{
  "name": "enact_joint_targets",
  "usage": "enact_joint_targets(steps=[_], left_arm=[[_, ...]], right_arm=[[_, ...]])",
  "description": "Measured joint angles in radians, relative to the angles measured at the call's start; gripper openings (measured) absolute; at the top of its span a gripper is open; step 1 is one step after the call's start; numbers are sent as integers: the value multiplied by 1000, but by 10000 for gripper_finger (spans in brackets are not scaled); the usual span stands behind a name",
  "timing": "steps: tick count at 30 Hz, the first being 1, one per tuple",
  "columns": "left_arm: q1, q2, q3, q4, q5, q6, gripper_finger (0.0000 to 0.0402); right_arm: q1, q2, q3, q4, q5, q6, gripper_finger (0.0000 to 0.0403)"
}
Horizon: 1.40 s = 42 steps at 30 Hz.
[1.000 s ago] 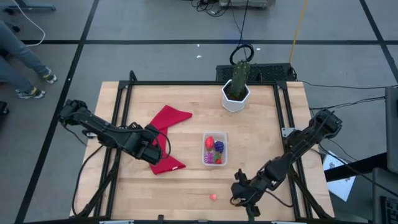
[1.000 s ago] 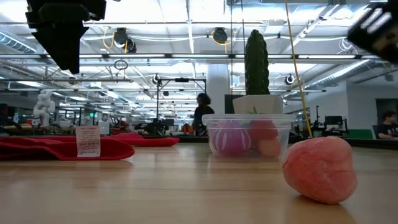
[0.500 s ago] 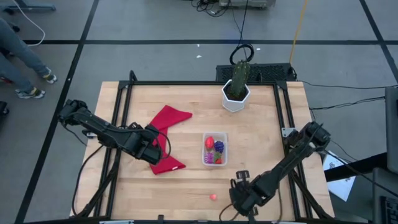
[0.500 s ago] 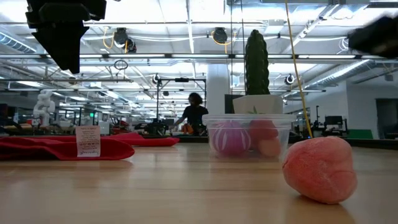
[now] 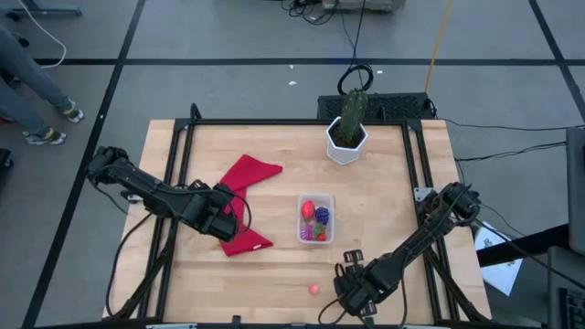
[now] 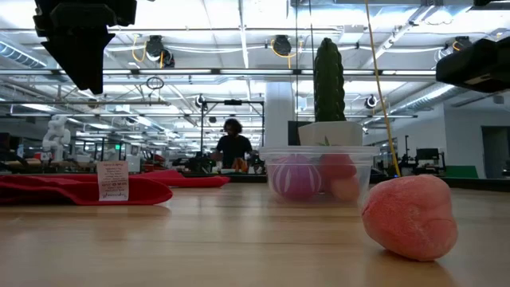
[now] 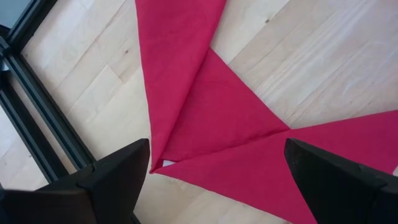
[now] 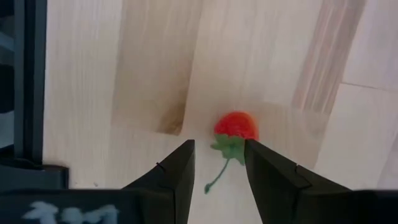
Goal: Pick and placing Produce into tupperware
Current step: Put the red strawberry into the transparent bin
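Produce sits partly packed on the worktop. Over the red cloth (image 5: 245,203) at the left, the left gripper (image 5: 230,213) hangs with its fingers (image 7: 118,174) spread wide and holding nothing. Near the middle, the tupperware (image 5: 315,219) contains red, pink and purple pieces. By the front edge lies one small red fruit (image 5: 313,289) with a green stem, and just beside it the right gripper (image 5: 350,291) hovers, fingers (image 8: 177,171) narrowly parted, empty.

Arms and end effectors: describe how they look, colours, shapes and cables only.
Both arms are dark, slim and jointed, with black cables looping alongside them. The left end effector has two broad, black, wedge-shaped fingers. The right end effector has two narrower black fingers with angled tips.
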Motion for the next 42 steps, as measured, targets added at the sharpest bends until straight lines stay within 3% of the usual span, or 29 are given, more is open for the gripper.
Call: enact_joint_targets(steps=[42], left_arm=[[0, 0, 0, 8, -1, 4, 379]], right_arm=[[-32, -4, -145, 209, -2, 21, 130]])
